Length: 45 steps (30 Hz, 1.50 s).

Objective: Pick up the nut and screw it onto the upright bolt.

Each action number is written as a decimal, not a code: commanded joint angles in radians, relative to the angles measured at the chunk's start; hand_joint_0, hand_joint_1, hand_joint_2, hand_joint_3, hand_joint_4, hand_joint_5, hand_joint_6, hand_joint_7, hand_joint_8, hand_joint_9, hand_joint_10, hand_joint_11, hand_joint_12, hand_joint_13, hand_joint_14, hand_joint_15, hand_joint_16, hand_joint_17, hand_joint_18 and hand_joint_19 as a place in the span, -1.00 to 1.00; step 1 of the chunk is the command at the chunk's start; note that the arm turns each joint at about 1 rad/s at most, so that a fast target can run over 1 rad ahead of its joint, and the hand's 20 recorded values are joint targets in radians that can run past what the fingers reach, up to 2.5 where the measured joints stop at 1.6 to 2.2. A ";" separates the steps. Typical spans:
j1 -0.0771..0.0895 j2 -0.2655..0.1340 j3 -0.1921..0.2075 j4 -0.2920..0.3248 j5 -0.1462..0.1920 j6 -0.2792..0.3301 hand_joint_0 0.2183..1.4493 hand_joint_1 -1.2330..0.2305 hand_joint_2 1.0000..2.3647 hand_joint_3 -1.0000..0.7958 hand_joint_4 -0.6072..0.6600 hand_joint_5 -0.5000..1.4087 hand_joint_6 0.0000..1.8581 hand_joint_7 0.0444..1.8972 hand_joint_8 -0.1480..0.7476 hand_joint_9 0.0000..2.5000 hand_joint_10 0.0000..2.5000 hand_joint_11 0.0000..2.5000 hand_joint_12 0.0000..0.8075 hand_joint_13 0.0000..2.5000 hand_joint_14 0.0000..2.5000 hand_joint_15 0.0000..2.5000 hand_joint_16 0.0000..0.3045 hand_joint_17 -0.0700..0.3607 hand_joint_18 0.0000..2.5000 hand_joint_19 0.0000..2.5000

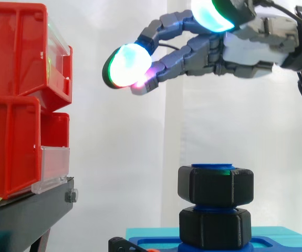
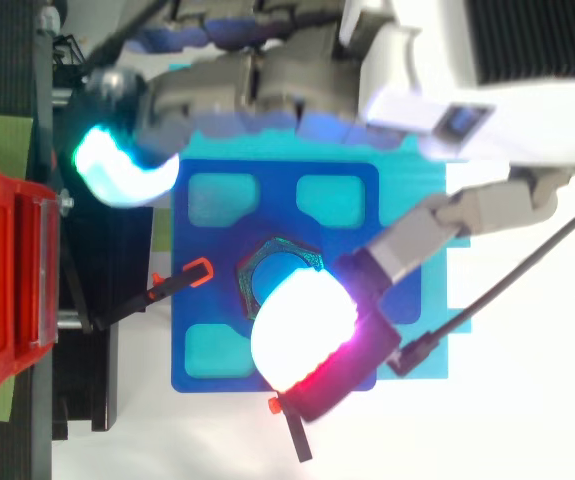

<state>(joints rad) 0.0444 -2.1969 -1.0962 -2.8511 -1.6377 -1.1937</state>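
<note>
I've got the hand point(image 1: 245, 51) hovering spread and empty above the black nut point(image 1: 215, 185), which sits atop the blue bolt point(image 1: 212, 167); looks like stiff, light plastic, so I'd grab its flat sides.

1. A robotics lab test cell is indicated.
2. The work is backed by a plain white curtain point(image 1: 140, 121).
3. Red storage bins point(image 1: 14, 105) are stacked on a black stand point(image 1: 24, 215), as at a parts station.
4. Orange-tipped clamps point(image 2: 199, 268) are seen at a blue fixture plate point(image 2: 277, 205).
5. A multi-fingered robot hand point(image 1: 245, 52) with glowing pads is seen above the fixture plate.
</note>
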 commanded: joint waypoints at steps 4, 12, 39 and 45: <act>0.032 0.000 -0.102 0.170 0.044 0.040 -0.70 0.22 -1.00 -0.44 0.06 -0.71 -0.46 -0.39 -0.13 -0.66 -1.00 -1.00 -0.02 -0.87 -1.00 -1.00 -0.65 -0.11 -1.00 -0.93; 0.049 0.000 -0.120 0.142 0.052 0.049 -0.71 0.23 -1.00 -0.44 0.07 -0.70 -0.46 -0.39 -0.12 -0.67 -1.00 -1.00 0.00 -0.88 -1.00 -1.00 -0.64 -0.10 -1.00 -0.94; 0.049 -0.001 -0.122 -0.053 0.047 0.045 -0.67 0.16 -1.00 -0.44 0.10 -0.65 -0.46 -0.28 -0.13 -0.61 -1.00 -1.00 -0.03 -0.83 -1.00 -1.00 -0.65 -0.11 -1.00 -0.91; 0.049 -0.001 -0.122 -0.053 0.044 0.045 -0.64 0.13 -1.00 -0.44 0.12 -0.62 -0.46 -0.23 -0.14 -0.51 -1.00 -1.00 -0.09 -0.76 -1.00 -1.00 -0.68 -0.16 -0.96 -0.92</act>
<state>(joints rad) 0.0934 -2.1981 -1.2170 -2.9035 -1.5932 -1.1489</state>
